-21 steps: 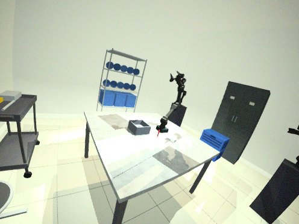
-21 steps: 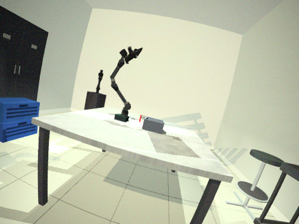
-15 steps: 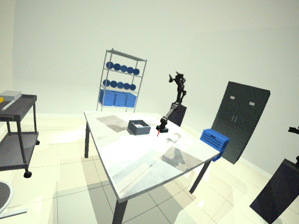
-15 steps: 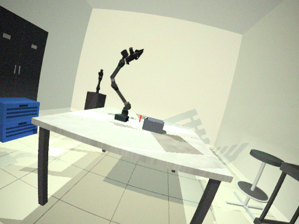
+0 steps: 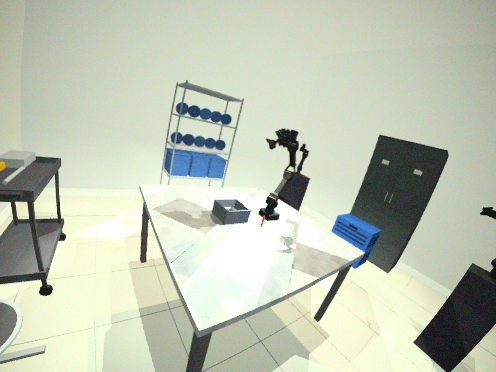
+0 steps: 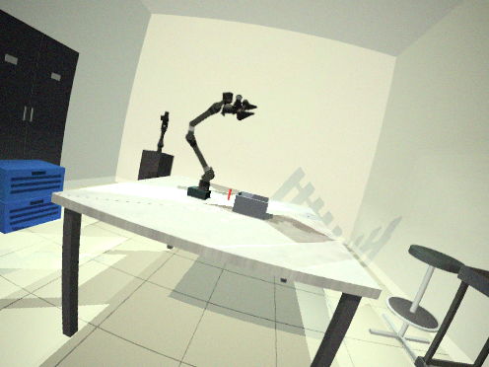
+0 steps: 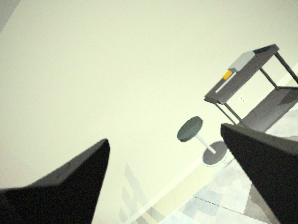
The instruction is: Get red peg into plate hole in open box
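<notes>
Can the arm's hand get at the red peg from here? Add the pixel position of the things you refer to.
Probably yes: the hand (image 5: 270,143) (image 6: 255,110) is open and high above the table, and the red peg (image 5: 263,221) (image 6: 229,194) stands outside the box (image 5: 231,216) (image 6: 250,205), nothing visibly covering it.

the thin red peg (image 5: 263,221) (image 6: 229,194) stands upright near the open gray box (image 5: 234,217) (image 6: 249,206).

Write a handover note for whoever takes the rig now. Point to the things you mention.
Gripper (image 5: 270,144) (image 6: 255,110) (image 7: 164,136): open, nothing between the fingers, raised well above the table (image 5: 210,300) (image 6: 148,217).
Red peg (image 5: 263,221) (image 6: 229,194): outside the box, between it and the arm's base (image 5: 269,215) (image 6: 198,192).
Open box (image 5: 230,216) (image 6: 250,205): on the table; hole not discernible.
Done: no step of the job.
Left: grasp peg, lower it into the box, seat it fully.
</notes>
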Motion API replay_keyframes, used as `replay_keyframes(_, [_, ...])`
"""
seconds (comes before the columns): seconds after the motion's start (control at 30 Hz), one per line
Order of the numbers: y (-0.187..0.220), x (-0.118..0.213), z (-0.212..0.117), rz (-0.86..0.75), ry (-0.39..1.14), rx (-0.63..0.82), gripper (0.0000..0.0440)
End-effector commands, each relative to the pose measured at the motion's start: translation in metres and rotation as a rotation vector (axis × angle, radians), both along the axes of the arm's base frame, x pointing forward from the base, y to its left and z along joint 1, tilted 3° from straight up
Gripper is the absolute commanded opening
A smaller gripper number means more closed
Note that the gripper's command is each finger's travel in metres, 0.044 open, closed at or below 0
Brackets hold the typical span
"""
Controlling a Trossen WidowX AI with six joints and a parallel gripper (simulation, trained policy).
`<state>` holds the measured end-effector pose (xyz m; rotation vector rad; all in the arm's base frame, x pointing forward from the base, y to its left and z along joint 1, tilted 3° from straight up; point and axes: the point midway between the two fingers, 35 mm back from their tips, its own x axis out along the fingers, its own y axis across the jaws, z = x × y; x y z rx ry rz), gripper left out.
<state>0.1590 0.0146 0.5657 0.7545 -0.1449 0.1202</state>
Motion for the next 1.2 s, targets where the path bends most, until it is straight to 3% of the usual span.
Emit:
replay_keyframes(0.0, [0.019, 0.024, -0.035, 0.04, 0.131, -0.006, 0.044])
replay_keyframes(0.27, [0.053, 0.056, -0.112, 0.102, 0.402, -0.023, 0.044])
replay_keyframes(0.53, [0.08, 0.066, -0.191, 0.138, 0.677, -0.053, 0.044])
replay_keyframes(1.17, [0.108, 0.024, -0.361, 0.104, 1.332, -0.147, 0.044])
